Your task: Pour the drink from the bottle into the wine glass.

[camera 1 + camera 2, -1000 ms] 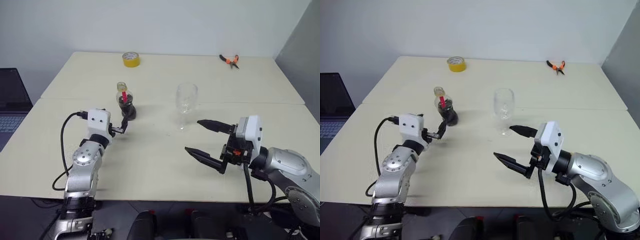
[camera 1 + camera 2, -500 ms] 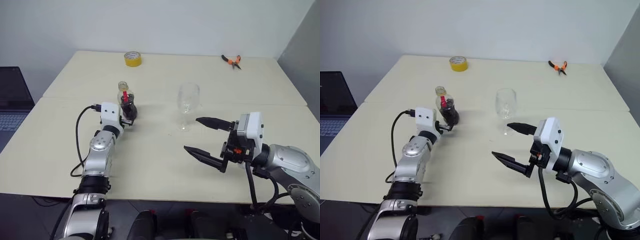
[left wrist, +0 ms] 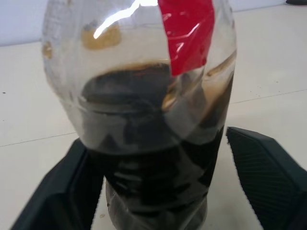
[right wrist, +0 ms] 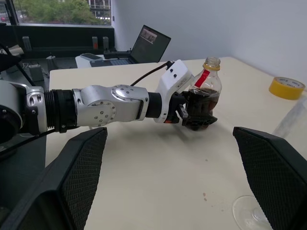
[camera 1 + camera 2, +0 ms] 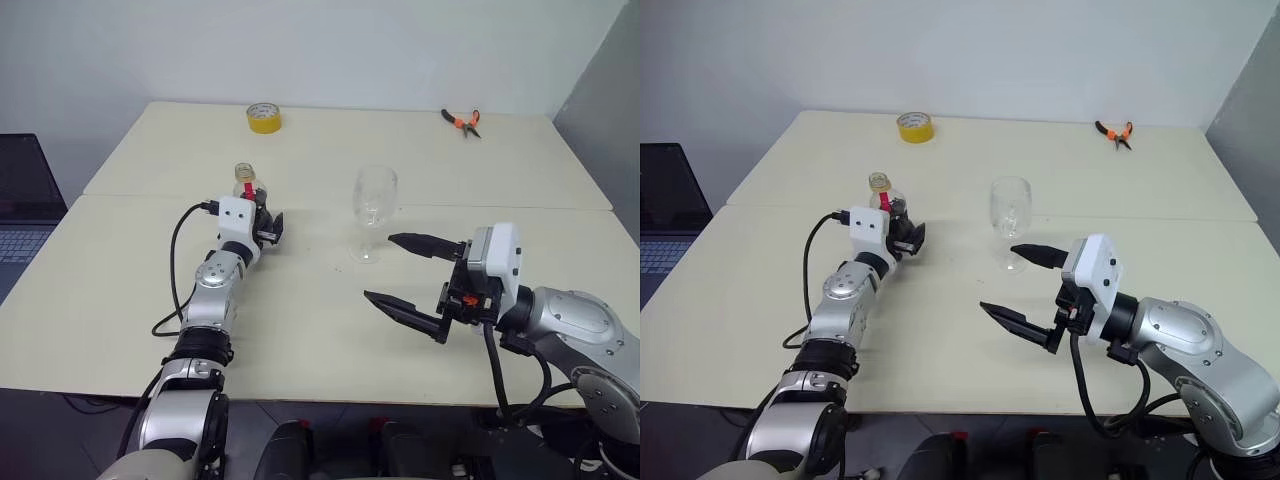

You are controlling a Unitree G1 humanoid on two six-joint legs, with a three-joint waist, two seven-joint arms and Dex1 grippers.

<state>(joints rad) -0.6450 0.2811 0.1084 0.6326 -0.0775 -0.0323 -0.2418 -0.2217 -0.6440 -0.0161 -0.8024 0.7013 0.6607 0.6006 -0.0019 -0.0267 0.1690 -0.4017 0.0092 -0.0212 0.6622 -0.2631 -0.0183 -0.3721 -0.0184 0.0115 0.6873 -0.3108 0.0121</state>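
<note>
Standing upright on the table point(image 5: 130, 330), the bottle point(image 5: 246, 196) sits left of centre, just by the seam where the two tabletops meet, with its mouth open and the drink point(image 3: 158, 158) filling its lower half. The left gripper point(image 5: 266, 228) reaches level at it, one finger point(image 3: 57, 191) on each side of the lower body; the left wrist view shows a narrow gap on one side at least, so whether it grips yet cannot be told. The glass point(image 5: 373, 211) stands upright and empty near the table's middle, well apart from the bottle to its right. The right gripper point(image 5: 402, 270) hovers over the table toward the near right edge, released, its two fingers point(image 5: 428, 244) spread wide and holding nothing; the upper one points toward the glass's stem without touching it. Near the far edge lie a yellow tape roll point(image 5: 262, 117), left of centre, and orange-handled pliers point(image 5: 462, 121) toward the far right corner. A laptop point(image 5: 22, 205) sits off the table's left edge.
</note>
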